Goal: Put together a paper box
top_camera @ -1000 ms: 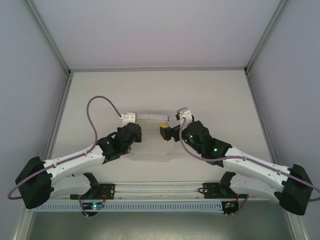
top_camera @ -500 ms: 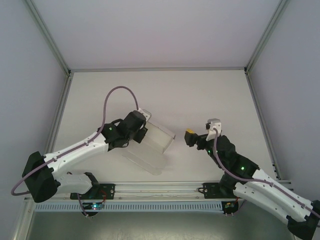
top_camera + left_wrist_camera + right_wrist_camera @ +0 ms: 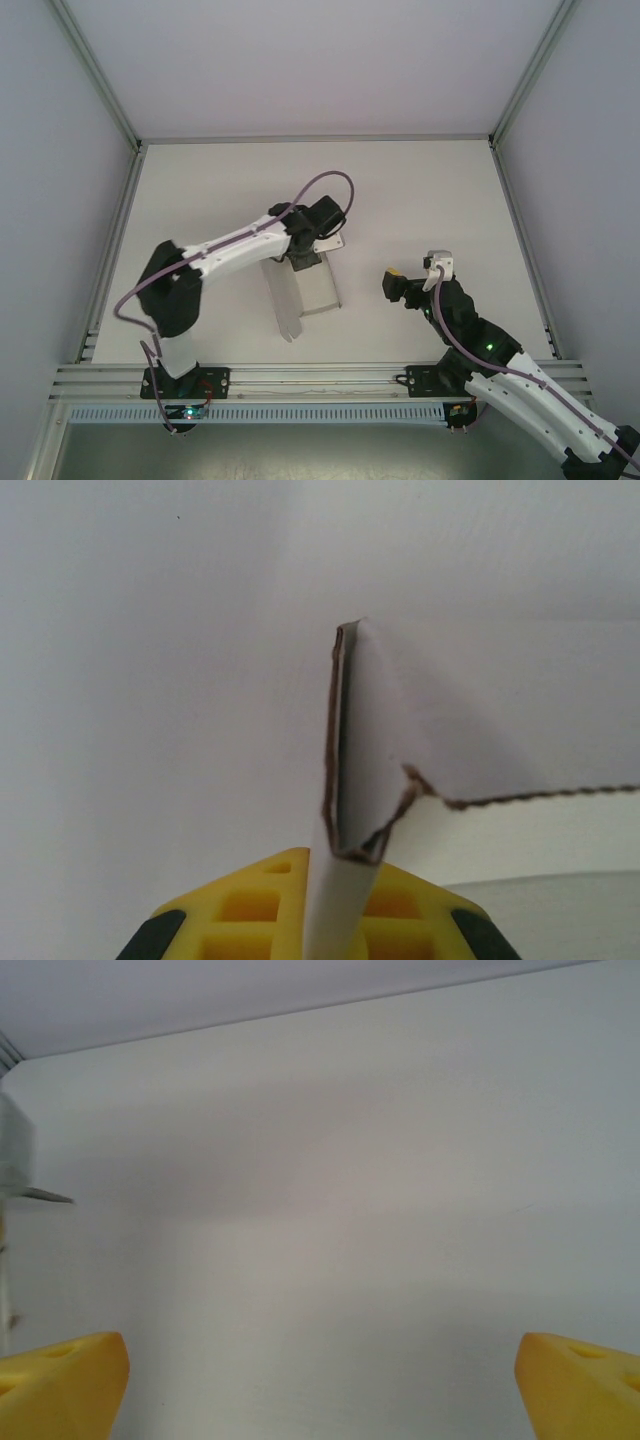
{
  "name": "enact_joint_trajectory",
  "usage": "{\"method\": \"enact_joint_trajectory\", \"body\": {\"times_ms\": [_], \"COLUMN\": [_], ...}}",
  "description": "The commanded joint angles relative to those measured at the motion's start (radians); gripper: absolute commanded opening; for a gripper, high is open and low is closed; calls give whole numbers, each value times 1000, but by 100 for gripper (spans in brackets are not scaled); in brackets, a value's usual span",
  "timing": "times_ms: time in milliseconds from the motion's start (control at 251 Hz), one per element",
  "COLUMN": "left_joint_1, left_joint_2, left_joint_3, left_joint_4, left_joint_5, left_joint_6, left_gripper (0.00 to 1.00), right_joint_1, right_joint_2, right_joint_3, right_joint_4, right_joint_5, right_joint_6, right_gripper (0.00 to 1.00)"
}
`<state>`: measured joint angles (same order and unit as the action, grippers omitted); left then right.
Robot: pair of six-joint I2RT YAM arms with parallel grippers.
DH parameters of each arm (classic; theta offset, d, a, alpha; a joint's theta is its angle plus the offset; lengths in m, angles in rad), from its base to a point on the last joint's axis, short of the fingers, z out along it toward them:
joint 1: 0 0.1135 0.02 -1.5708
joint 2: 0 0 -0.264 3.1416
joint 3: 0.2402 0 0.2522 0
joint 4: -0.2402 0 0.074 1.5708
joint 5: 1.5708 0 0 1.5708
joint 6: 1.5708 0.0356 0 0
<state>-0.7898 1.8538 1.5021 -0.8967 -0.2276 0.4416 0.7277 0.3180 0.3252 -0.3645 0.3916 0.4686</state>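
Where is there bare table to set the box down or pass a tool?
Bare: the far strip of the table between back wall and left tool, and its far right corner. Crowded: mid-table, where the left tool grips the paper box, open right tool apart to its right.

Left arm (image 3: 235, 243): white link shells, black joint housings.
Right arm (image 3: 535, 400): same white-and-black build; green indicator light (image 3: 489, 348) on a black joint.
Cables (image 3: 330, 178): mauve, one running along each arm.
Left gripper fingers (image 3: 250, 910): yellow plastic, square recesses, black outer corners.
Right gripper fingers (image 3: 60, 1385): yellow, wedge-shaped.
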Motion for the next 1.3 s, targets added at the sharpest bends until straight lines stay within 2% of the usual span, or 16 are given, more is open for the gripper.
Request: {"method": "enact_joint_trajectory", "body": {"times_ms": [0, 176, 375, 479, 654, 718, 790, 850, 882, 934, 950, 962, 974, 1109, 1293], "left_joint_1": [2, -19, -29, -36, -36, -36, -37, -38, -38, -38, -40, -40, -40, -47, -52], "left_joint_2": [108, 259, 300, 322, 318, 310, 283, 257, 240, 211, 200, 192, 183, 75, -122], "left_joint_3": [95, 140, 127, 147, 171, 186, 184, 179, 179, 179, 179, 179, 179, 160, 75], "left_joint_4": [-75, -3, 133, 127, 100, 85, 109, 127, 128, 129, 130, 131, 131, 132, 240], "left_joint_5": [-115, -169, -130, -118, -86, -82, -75, -58, -44, -22, -14, -10, -4, 60, 27], "left_joint_6": [121, 198, 216, 208, 188, 172, 154, 141, 132, 118, 114, 110, 105, 62, -122], "left_gripper": [0, 0, 0, 0, 27, 40, 48, 51, 56, 70, 80, 95, 99, 100, 100], "right_joint_1": [-11, -14, -18, -20, -25, -27, -30, -30, -30, -31, -31, -31, -32, -31, -32], "right_joint_2": [2, -15, -19, -13, -7, -4, 2, 5, 7, 9, 11, 10, 12, 50, 219], "right_joint_3": [0, -3, -3, -4, -6, -9, -13, -14, -12, -9, -9, -8, -8, -6, 48], "right_joint_4": [-22, -30, -36, -37, -36, -33, -26, -19, -18, -14, -12, -10, -7, 56, 141], "right_joint_5": [4, 10, 20, 23, 23, 23, 24, 21, 19, 10, 8, 5, 3, -43, -150], "right_joint_6": [-2, -4, -7, -8, -10, -13, -21, -26, -29, -37, -40, -48, -50, -104, -173], "right_gripper": [98, 98, 98, 98, 98, 98, 98, 98, 98, 98, 98, 98, 98, 98, 98]}}
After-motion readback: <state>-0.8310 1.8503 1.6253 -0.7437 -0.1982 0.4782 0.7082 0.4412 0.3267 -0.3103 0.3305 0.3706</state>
